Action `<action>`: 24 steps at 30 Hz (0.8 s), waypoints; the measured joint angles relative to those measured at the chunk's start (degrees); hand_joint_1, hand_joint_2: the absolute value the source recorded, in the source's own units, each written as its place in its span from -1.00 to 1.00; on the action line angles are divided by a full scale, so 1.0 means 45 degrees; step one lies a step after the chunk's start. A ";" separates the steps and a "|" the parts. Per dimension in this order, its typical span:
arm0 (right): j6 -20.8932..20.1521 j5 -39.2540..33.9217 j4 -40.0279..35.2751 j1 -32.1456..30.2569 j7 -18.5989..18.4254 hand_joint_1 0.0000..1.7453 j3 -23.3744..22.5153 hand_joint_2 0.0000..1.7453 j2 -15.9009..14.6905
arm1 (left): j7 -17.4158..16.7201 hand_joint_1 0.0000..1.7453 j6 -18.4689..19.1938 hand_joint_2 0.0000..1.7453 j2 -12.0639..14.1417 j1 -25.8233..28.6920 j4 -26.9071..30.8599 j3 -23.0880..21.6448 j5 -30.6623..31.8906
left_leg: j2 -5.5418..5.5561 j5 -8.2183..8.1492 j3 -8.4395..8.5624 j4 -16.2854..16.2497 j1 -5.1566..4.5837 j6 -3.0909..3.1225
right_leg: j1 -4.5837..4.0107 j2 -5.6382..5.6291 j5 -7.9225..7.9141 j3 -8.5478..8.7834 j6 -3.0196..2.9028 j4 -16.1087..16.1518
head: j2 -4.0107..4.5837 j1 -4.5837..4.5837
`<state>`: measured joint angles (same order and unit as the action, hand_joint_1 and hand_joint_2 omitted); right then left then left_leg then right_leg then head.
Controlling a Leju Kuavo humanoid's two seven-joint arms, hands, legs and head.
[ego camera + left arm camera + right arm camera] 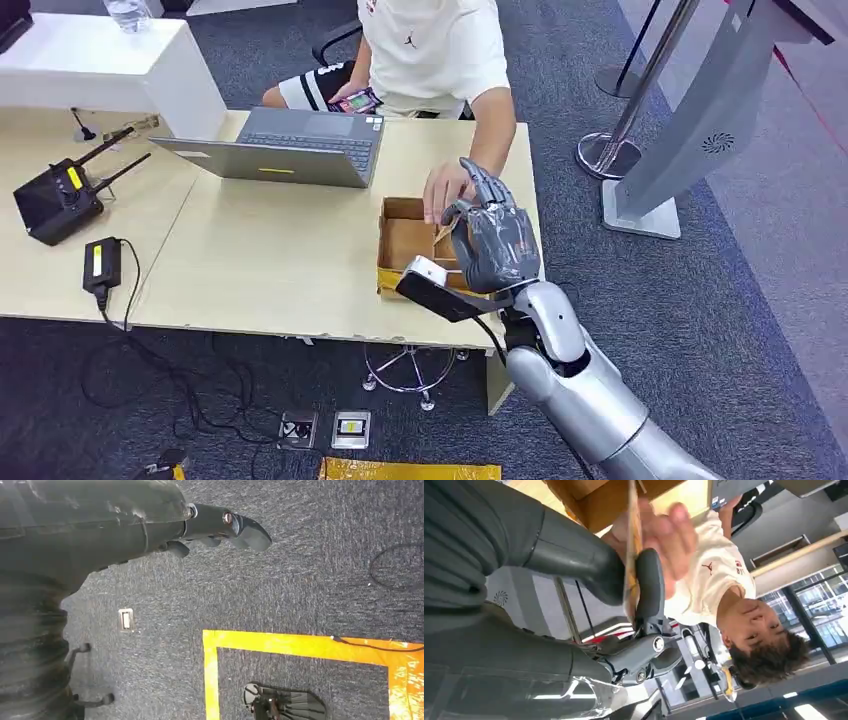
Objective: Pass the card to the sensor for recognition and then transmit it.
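Over the cardboard box [405, 238]: right hand [493, 243] pinching card [631, 555], person's hand [445, 190] touching it; left hand [220, 527] hanging, fingers open on nothing; sensing and handover seemingly pending.

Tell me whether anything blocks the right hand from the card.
Nothing does: the right hand already pinches the card between thumb and a finger, above the cardboard box. A person's hand is right at the card too, on its far side.
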<state>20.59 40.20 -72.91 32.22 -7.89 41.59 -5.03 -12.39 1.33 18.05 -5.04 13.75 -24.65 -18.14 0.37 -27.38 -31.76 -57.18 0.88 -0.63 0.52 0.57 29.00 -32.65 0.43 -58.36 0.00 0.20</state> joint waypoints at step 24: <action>0.2904 -0.1370 -0.0214 -0.2091 -0.0607 1.00 -0.3508 1.00 -0.1015 | 0.0000 -1.00 -0.0112 1.00 0.0000 0.0033 -0.0068 -0.0151 -0.0039 | -0.0021 -0.0009 0.0003 -0.0003 -0.0002 -0.0004 | 0.0004 -0.0005 -0.0002 -0.0007 0.0001 0.0004 | 0.0000 0.0000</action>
<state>33.66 34.03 -73.88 22.81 -10.62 25.81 -9.60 -12.39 0.83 18.05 -4.90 13.44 -25.33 -18.32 0.28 -27.42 -31.75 -57.19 0.87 -0.64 0.53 0.55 28.99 -32.68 0.44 -58.35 0.00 0.20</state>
